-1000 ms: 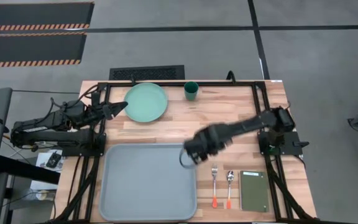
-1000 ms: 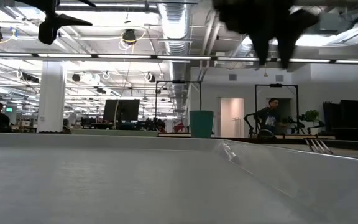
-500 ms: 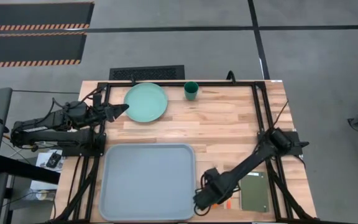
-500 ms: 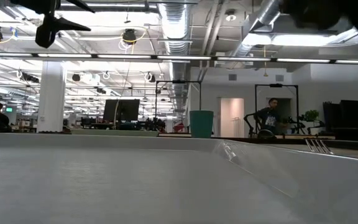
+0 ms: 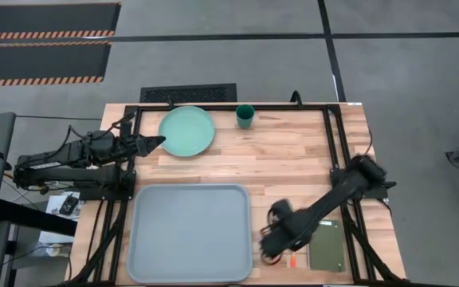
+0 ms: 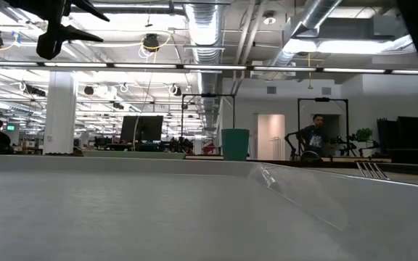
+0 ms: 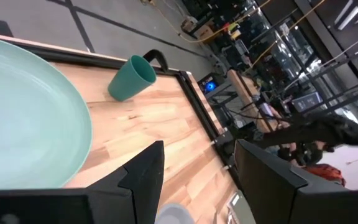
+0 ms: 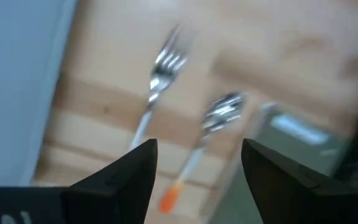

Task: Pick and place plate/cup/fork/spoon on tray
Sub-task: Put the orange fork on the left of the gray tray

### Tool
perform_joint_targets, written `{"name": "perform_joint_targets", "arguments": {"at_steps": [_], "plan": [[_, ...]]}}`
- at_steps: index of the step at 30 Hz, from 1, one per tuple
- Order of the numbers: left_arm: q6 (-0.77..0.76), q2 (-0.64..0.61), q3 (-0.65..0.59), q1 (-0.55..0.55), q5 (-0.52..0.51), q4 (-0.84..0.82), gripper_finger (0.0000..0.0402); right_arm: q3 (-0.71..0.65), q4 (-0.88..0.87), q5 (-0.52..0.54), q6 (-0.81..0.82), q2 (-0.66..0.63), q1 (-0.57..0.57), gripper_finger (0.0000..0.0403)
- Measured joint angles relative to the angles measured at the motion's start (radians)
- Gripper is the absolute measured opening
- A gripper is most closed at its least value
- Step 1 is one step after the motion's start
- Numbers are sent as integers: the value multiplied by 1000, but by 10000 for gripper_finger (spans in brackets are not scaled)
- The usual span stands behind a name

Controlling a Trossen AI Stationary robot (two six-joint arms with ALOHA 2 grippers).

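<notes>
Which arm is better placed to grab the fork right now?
Right. The right gripper, fingers open, hovers over the fork and spoon; the left gripper waits beside the plate.

floor (image 5: 237, 60): grey concrete | hazard-striped mats (image 5: 42, 40) | ceiling ducts (image 6: 209, 29), strip lights | white pillar (image 6: 59, 112)

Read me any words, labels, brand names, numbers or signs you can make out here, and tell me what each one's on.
None can be read.
The plate, cup, tray, fork and spoon show no lettering.
The striped floor mats carry only orange and black hazard stripes, no words.
Any signs in the room behind the table are too small to read.
</notes>
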Motion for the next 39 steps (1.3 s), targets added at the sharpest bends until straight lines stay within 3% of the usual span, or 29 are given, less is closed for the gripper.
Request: {"name": "perform_joint_targets", "arguments": {"at_steps": [4,10,14,18,22,32,39], "plan": [[-22,0,0,0,-1,0,183,-49,-15,108,-18,-217,12,260],[-29,4,0,0,-2,-3,183,-288,-28,187,229,-551,64,260],[-21,4,0,0,-2,-4,183,-505,113,209,447,-640,98,260],[-19,4,0,0,0,-4,183,-656,490,192,417,-577,81,260],[-19,4,0,0,3,-5,183,-661,696,170,345,-447,36,260],[13,4,0,0,56,-10,183,-371,657,13,212,-71,-32,260],[13,4,0,0,57,-40,183,-284,599,-37,241,55,-23,260]]}}
